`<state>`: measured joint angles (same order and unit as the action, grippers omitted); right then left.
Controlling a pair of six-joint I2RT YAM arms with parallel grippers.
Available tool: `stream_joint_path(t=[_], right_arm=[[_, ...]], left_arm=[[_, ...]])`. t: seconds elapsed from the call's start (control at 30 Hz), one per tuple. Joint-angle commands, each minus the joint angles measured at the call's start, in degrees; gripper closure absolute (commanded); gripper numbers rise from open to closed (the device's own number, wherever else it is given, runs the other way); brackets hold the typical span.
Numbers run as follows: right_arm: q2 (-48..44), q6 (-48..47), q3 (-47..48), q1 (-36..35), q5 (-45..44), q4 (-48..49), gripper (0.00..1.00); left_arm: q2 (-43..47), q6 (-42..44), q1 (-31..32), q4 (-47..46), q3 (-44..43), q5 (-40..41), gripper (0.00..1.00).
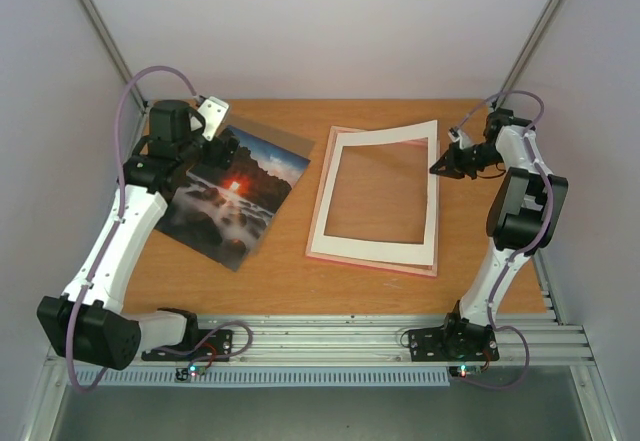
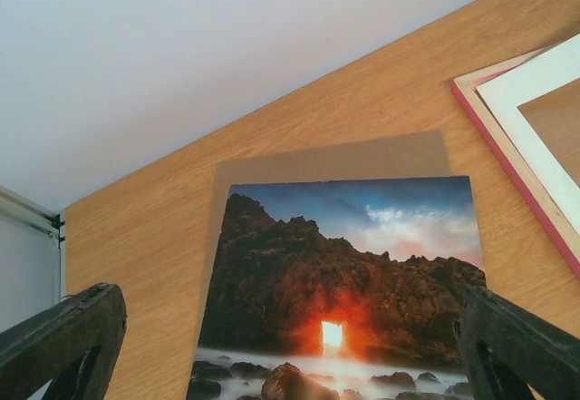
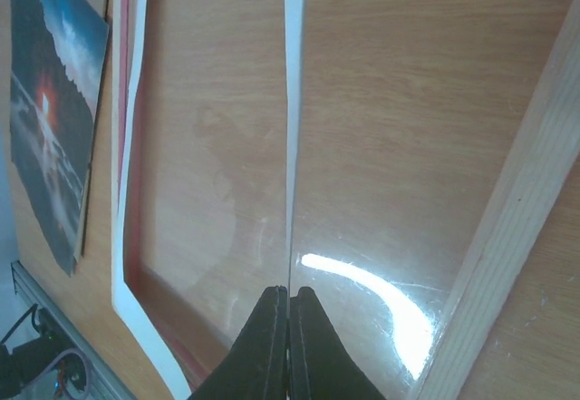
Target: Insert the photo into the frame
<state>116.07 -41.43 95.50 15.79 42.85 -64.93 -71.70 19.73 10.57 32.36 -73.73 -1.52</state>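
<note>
Straddling the photo (image 2: 335, 282), left fingers (image 2: 63, 336) gape empty; right fingers (image 3: 272, 338) pinch, seemingly, the white mat (image 1: 372, 249).

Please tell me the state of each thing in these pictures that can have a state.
left hand: open, above the photo, holding nothing.
right hand: shut on the white mat's edge.
white mat: lying skewed on the frame, one edge pinched.
photo: flat, picture up, outside the frame.
frame: lying flat, no photo in it.
backing board: flat under the photo.
</note>
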Motion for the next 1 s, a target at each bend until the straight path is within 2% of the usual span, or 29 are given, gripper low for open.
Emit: stream_joint_path(t=[0.0, 0.47, 0.97], right_arm=[[1.04, 0.25, 0.87, 0.09, 0.16, 0.6, 0.99], [3.9, -3.51, 5.16, -0.22, -1.83, -1.45, 0.99], [0.42, 4.29, -5.76, -1.64, -1.06, 8.37, 0.99]], left_arm=[[-0.79, -0.13, 0.32, -2.42, -0.22, -0.02, 0.01], [-1.6, -0.21, 0.59, -2.59, -0.15, -0.39, 0.01], [-2.03, -0.48, 0.67, -2.74, -0.03, -0.58, 0.01]])
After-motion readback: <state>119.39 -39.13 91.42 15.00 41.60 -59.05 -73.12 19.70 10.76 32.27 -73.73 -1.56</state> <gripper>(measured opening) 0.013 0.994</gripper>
